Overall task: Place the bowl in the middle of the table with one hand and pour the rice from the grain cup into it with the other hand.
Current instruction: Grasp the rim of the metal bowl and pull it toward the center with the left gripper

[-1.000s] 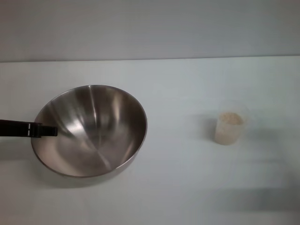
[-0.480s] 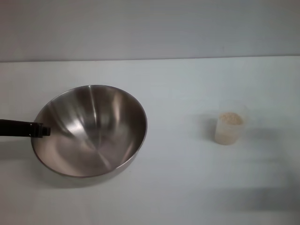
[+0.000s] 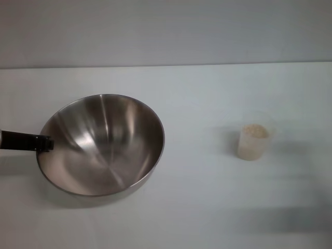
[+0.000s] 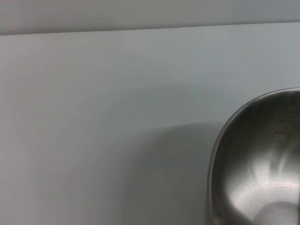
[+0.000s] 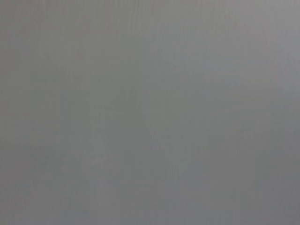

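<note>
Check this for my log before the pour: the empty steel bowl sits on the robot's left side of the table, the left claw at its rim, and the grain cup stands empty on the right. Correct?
Only the cup is wrong. In the head view the grain cup holds rice, partway up. The bowl is empty, on the left of the table, with the left claw at its rim.

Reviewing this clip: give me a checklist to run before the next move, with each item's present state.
1. Left pincer at the bowl rim: ok, a dark finger sits at the rim's left edge.
2. Grip on the rim secure: cannot tell.
3. Bowl in the middle of the table: not ok, it sits left of centre.
4. Bowl empty: ok, only bare metal inside.
5. Grain cup upright, rice inside: ok, standing apart to the right.
6. Right pincer near the cup: not ok, it appears nowhere.
</note>
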Robot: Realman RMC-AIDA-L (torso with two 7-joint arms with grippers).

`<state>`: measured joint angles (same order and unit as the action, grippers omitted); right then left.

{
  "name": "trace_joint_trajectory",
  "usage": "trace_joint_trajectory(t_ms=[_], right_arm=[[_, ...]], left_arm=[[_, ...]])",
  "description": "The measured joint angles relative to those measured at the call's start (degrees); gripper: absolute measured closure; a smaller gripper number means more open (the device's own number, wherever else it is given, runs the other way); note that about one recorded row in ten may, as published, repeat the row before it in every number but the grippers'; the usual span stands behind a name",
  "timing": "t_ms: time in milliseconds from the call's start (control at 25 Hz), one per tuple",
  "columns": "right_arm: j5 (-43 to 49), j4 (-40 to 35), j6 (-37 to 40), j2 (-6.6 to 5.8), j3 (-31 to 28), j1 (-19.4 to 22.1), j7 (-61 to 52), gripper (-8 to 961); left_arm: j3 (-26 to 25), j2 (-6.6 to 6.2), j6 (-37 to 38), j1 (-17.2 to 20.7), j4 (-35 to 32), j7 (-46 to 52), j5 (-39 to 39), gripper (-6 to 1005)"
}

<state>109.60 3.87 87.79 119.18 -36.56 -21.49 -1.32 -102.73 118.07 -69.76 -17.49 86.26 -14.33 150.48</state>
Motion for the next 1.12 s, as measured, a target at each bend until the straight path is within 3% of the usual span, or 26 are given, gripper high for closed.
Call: trace_joint_trajectory(t_ms=[680,1120], right_arm=[[0.0,0.0,-0.1,0.00,-0.3,-0.3,0.0,379],[0.0,0.0,-0.3,0.00,-0.2,-0.3,0.0,379]], left_arm=[[-0.3,-0.04,-0.7,-2.1,-0.5,-0.8,1.0,943],[-4.6,-0.04,-4.1,-5.9,-2.5,-3.0,0.6,953]])
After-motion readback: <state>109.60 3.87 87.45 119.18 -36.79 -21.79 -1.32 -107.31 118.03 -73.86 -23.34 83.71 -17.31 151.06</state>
